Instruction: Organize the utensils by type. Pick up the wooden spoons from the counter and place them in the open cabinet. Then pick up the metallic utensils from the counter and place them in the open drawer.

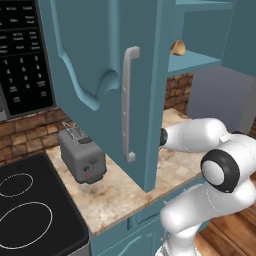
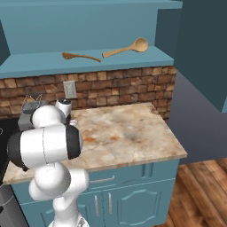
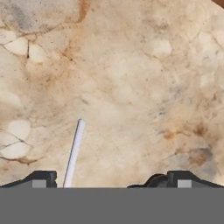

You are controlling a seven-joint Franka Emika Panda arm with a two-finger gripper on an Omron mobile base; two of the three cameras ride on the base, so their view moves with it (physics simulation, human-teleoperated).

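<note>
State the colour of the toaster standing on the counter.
The toaster is grey with a darker top, seen best in the left base view, on the marbled counter.

Brick backsplash, wood floor, grey toaster, black cooktop.

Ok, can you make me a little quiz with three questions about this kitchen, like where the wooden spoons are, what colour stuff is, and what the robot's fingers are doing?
1. Where are the wooden spoons?
A. On the cabinet shelf
B. On the counter
C. In the toaster

2. How many wooden spoons are there?
A. One
B. Two
C. Four

3. What are the robot's fingers doing?
A. Squeezing a spoon
B. Pinched shut
C. Spread apart, holding nothing

Answers:
1. A: the right base view shows both lying on the teal shelf of the open cabinet, above the counter.
2. B: a small one and a bigger one lie side by side.
3. C: in the hand view the tips stand wide apart, with a thin silver utensil lying loose on the counter between them.
</note>
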